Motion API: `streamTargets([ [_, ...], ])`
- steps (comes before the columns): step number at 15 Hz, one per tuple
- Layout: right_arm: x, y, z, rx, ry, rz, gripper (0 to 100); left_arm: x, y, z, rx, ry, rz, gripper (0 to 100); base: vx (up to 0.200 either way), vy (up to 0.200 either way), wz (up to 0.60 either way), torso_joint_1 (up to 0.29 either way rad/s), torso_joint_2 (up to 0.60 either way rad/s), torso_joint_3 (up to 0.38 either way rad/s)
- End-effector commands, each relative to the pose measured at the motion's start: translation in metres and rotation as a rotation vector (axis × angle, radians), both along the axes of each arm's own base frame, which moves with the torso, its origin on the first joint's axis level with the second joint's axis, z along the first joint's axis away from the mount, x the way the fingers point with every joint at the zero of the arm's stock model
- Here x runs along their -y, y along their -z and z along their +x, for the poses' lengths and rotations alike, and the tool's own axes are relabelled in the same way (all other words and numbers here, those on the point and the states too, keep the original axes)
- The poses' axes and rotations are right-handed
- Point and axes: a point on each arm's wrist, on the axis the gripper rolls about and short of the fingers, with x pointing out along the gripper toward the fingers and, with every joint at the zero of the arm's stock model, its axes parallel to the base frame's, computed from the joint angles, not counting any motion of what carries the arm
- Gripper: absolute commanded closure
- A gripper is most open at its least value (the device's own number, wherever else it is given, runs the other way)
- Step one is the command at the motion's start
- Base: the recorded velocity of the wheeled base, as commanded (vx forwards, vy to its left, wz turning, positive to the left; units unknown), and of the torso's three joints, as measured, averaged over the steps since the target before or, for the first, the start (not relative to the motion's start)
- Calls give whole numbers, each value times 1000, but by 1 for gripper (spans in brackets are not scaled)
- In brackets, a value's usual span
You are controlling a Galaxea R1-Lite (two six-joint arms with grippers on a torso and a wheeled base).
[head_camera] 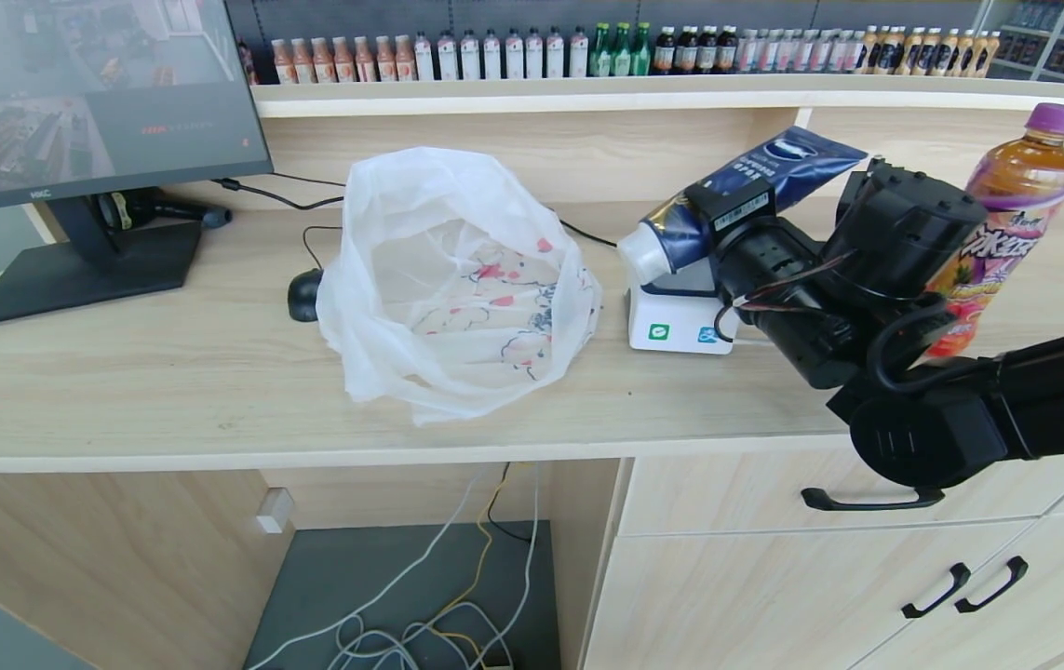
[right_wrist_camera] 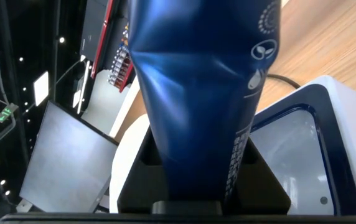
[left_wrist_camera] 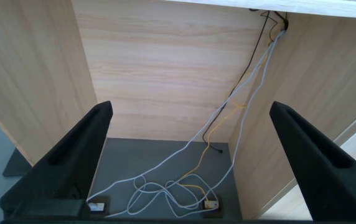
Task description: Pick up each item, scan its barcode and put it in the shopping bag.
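There is one crumpled white plastic shopping bag (head_camera: 457,279), one dark blue white-capped tube (head_camera: 774,181) and one white box scanner (head_camera: 676,321). There is also one purple-capped orange drink bottle (head_camera: 1020,200), one black monitor (head_camera: 75,93) and one black mouse (head_camera: 304,295).

- The scanner (head_camera: 671,321) shows little more than its white front. The blue tube (head_camera: 755,186) and the right arm cover its top and right side.
- The drink bottle (head_camera: 1020,186) is partly hidden behind the right arm in its lower part.
- The mouse (head_camera: 303,296) is half hidden behind the shopping bag (head_camera: 438,279).
- The monitor (head_camera: 85,93) is cut off by the top and left edges.
- In the right wrist view both ends of the blue tube run off the picture, and where the right gripper (head_camera: 734,216) presses it is covered.
- The shelf bottles (head_camera: 532,51) are too small for their labels to be told.
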Motion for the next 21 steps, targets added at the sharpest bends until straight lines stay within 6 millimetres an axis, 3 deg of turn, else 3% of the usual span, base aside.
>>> streamTargets([
  [1,-1,-3,-1,11,-5,5,100,0,0,0,0,-1,0,0,0,0,0,0,0,0],
  [5,1,-13,-8,36,-10,13,100,0,0,0,0,-1,0,0,0,0,0,0,0,0],
  [7,6,-29,-18,76,-15,6,100,0,0,0,0,-1,-1,0,0,0,0,0,0,0],
  [13,12,-60,-51,185,6,-172,100,0,0,0,0,-1,0,0,0,0,0,0,0,0],
  [18,21,-48,-97,231,52,-473,100,0,0,0,0,-1,0,0,0,0,0,0,0,0],
  [21,23,-41,-102,317,134,-626,100,0,0,0,0,-1,0,0,0,0,0,0,0,0],
])
